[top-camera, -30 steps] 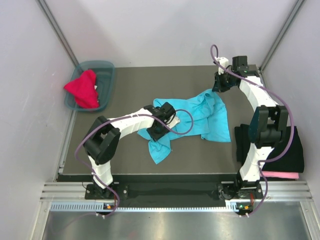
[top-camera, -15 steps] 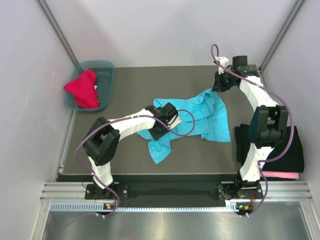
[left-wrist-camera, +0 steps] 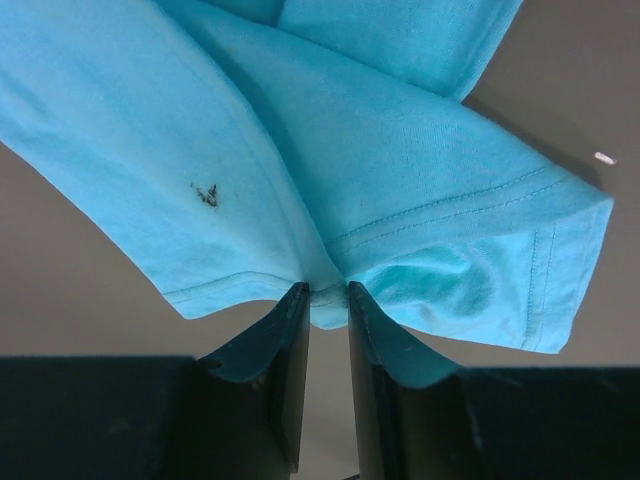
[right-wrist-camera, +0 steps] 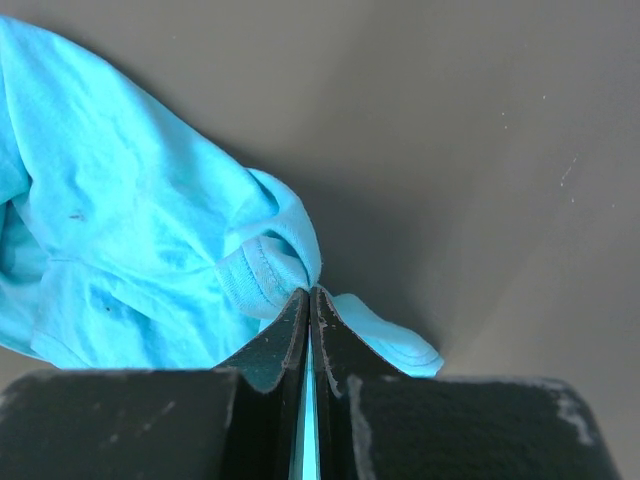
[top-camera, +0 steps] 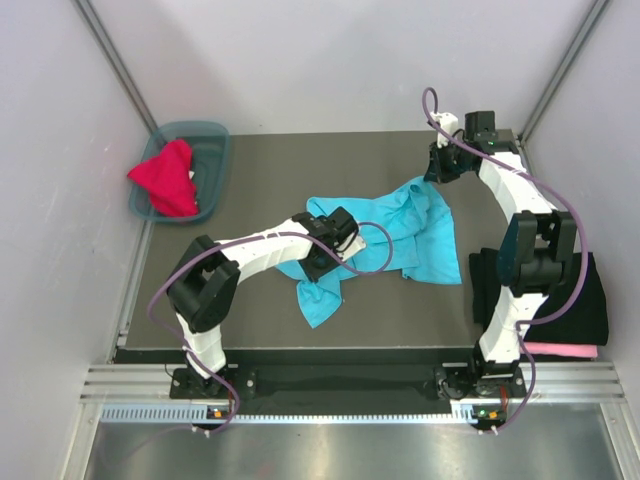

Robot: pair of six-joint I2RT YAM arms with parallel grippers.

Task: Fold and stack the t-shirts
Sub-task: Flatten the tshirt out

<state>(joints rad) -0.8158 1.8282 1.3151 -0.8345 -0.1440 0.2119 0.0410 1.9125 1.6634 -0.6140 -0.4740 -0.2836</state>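
Item: crumpled turquoise cotton t-shirt (top-camera: 410, 235) on dark worktop (top-camera: 260, 170), right of teal plastic basket (top-camera: 219, 150). Left gripper (left-wrist-camera: 328, 293) pinching hem; right gripper (right-wrist-camera: 310, 293) pinching opposite edge. Step, judged: spreading flat. Next: draw held edges apart.

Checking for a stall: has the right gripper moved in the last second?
No. The right gripper stays by the table's far edge, clamping the teal t-shirt.

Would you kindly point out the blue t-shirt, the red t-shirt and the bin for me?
blue t-shirt (top-camera: 425, 235): top external view, middle of its spread body.
red t-shirt (top-camera: 168, 180): top external view, centre of the bunched cloth.
bin (top-camera: 208, 145): top external view, bare inner wall near its far right corner.
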